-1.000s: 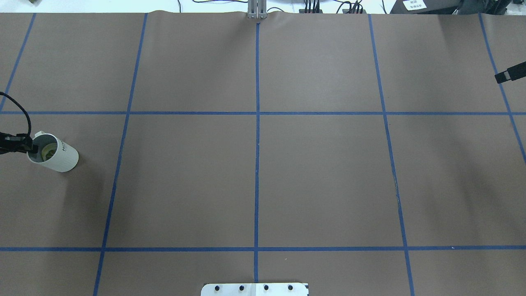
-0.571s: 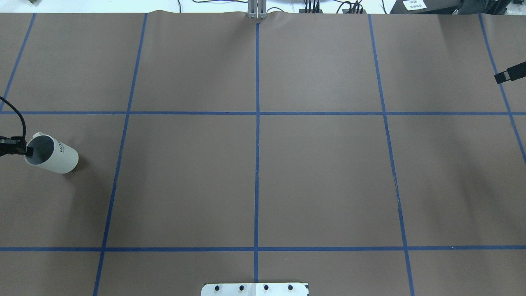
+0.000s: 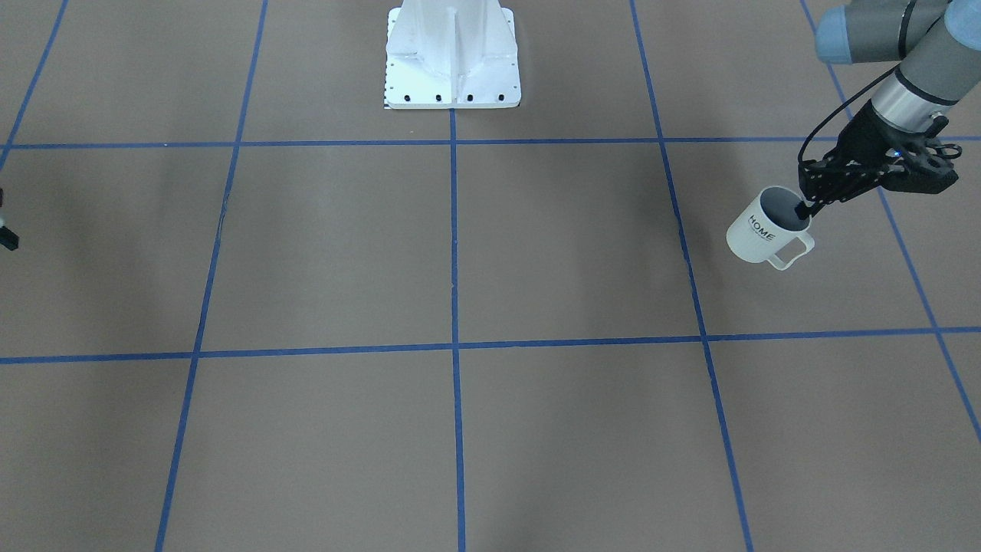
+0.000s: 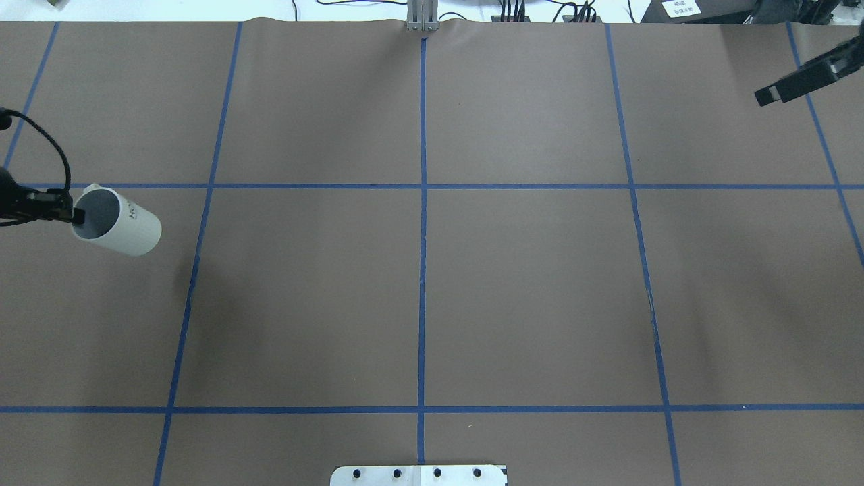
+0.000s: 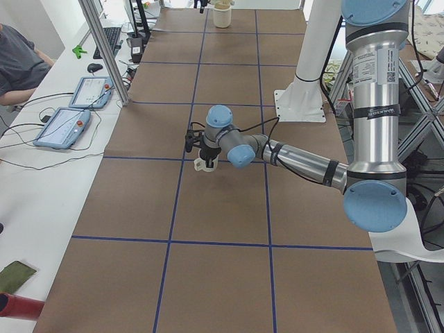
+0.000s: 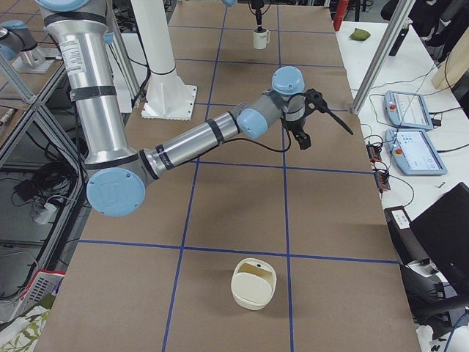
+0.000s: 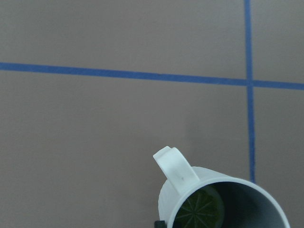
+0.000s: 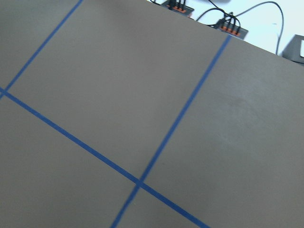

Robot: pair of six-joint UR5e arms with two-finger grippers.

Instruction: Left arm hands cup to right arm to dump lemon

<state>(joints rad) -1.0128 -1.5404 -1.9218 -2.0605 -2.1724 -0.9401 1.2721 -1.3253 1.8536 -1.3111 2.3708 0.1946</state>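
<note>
**Cup gripped, hand-over to come**

Our left arm's black open-frame gripper (image 3: 802, 210) is clamped on the rim of the white "HOME" mug (image 3: 755, 230), at the left side of the brown table (image 4: 526, 290), with the yellow-green lemon slice (image 7: 197, 212) inside. The boxy black right gripper (image 4: 769, 96) hangs well apart; its jaws we cannot judge. Passing and dumping remain.

A brown table cover (image 4: 526, 283) crossed by blue tape lines (image 4: 422, 270) fills the workspace under even, soft light. Along one side runs a white bench (image 5: 41, 201) carrying two tablets (image 5: 61, 127), a keyboard (image 5: 111, 40) and a mouse (image 5: 95, 67).
</note>
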